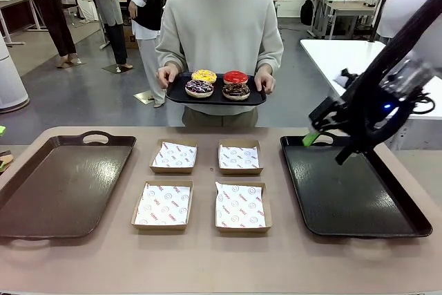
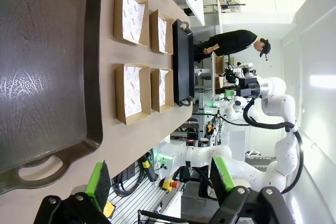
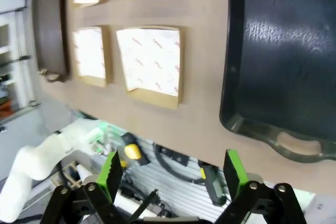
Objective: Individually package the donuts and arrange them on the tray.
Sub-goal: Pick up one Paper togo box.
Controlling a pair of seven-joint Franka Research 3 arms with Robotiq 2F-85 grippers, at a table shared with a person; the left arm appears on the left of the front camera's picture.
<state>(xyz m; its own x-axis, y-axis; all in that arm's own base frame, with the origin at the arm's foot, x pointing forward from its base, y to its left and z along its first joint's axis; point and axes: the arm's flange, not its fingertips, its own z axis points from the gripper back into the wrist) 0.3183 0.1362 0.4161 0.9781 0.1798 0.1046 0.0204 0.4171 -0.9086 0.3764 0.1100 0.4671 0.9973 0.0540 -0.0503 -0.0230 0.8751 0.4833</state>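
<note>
The donuts [image 1: 199,88] are carried on a small black serving tray [image 1: 217,99], which is held by a person's hands [image 1: 167,76] beyond the far edge of the desk [image 1: 207,257]. Four are seen there: a yellow-iced one [image 1: 204,74] and a red-iced one [image 1: 235,77] at the back, and a drizzled dark one and a sprinkled chocolate one [image 1: 236,91] in front.

On the desk, four paper-lined boxes [image 1: 163,205] are set two by two at the middle. They lie between a brown tray [image 1: 62,184] at the left edge and a black tray [image 1: 352,198] at the right edge.

The right fingers [image 1: 311,138] are held above the near left corner of the black tray. They are spread wide with nothing between them, as is also seen in the right wrist view [image 3: 110,174]. The left fingers [image 2: 98,182] are likewise spread wide and empty, close to the near handle of the brown tray.
</note>
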